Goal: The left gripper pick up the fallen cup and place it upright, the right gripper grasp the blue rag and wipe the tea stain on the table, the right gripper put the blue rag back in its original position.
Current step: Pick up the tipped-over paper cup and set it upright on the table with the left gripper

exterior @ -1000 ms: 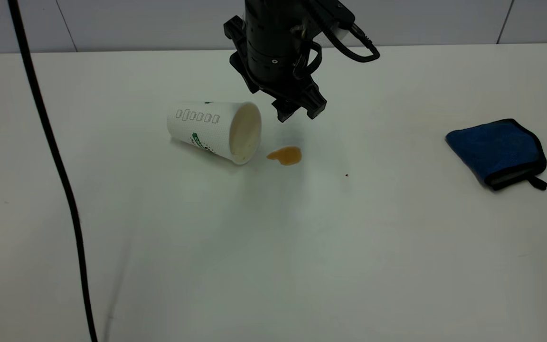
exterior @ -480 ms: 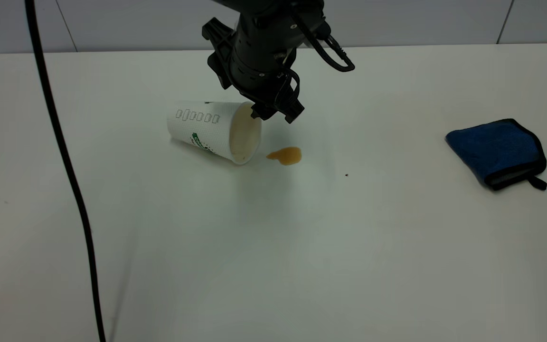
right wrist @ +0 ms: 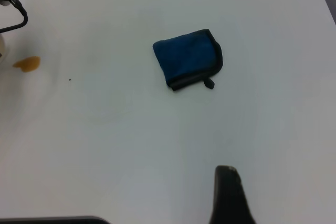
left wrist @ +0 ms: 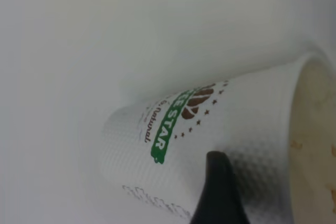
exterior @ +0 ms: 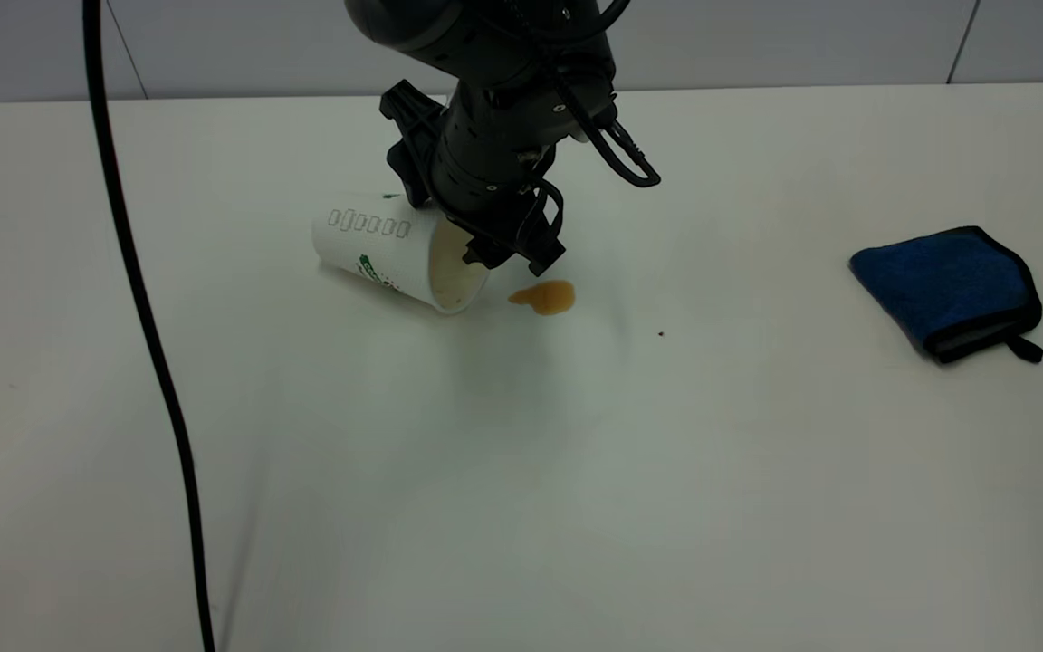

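Note:
The white cup (exterior: 377, 244) lies on its side on the table (exterior: 521, 471), its mouth facing the tea stain (exterior: 545, 296). My left gripper (exterior: 512, 258) is open, low at the cup's mouth, straddling the upper rim. In the left wrist view one black finger (left wrist: 218, 192) lies over the outer wall of the cup (left wrist: 210, 129). The blue rag (exterior: 947, 290) lies folded at the right, untouched; it also shows in the right wrist view (right wrist: 188, 59). The right gripper (right wrist: 228, 198) hangs high above the table, far from the rag, and is outside the exterior view.
A black cable (exterior: 150, 344) hangs down across the left side of the table. A tiny black speck (exterior: 661, 334) lies to the right of the stain. The tea stain also shows in the right wrist view (right wrist: 27, 64).
My left gripper has come down and to the left, from above the stain to the cup's mouth. The cup has shifted slightly left. The rag has not moved.

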You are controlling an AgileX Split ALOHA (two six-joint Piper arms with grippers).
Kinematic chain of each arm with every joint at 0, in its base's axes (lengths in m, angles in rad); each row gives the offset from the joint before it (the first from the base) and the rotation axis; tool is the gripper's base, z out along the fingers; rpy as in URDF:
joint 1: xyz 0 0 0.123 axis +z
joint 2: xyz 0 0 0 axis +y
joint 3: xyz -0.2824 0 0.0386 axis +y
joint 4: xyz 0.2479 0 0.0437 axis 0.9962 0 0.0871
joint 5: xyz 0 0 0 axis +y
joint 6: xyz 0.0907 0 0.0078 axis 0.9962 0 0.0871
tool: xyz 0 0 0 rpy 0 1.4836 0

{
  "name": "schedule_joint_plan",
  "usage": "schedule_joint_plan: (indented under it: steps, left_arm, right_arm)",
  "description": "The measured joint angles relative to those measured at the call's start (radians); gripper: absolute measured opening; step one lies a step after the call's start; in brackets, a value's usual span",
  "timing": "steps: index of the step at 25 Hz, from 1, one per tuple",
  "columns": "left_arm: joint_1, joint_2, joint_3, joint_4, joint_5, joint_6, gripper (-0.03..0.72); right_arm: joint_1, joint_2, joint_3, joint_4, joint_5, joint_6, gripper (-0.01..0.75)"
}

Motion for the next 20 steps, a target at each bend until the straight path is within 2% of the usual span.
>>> schedule_joint_plan:
  steps: [6,12,20]
  left_arm:
    - [0.0,0.015,-0.001,0.083,0.013,-0.077,0.588]
    - [0.0,0.023,-0.001,0.178,0.096,-0.168,0.588]
    - [0.0,0.023,-0.001,0.191,0.111,-0.176,0.588]
  right_arm:
    - [0.0,0.0,0.0,0.0,0.0,0.0,0.534]
    - [0.0,0.0,0.0,0.0,0.0,0.0,0.534]
    - [0.0,0.0,0.0,0.0,0.0,0.0,0.534]
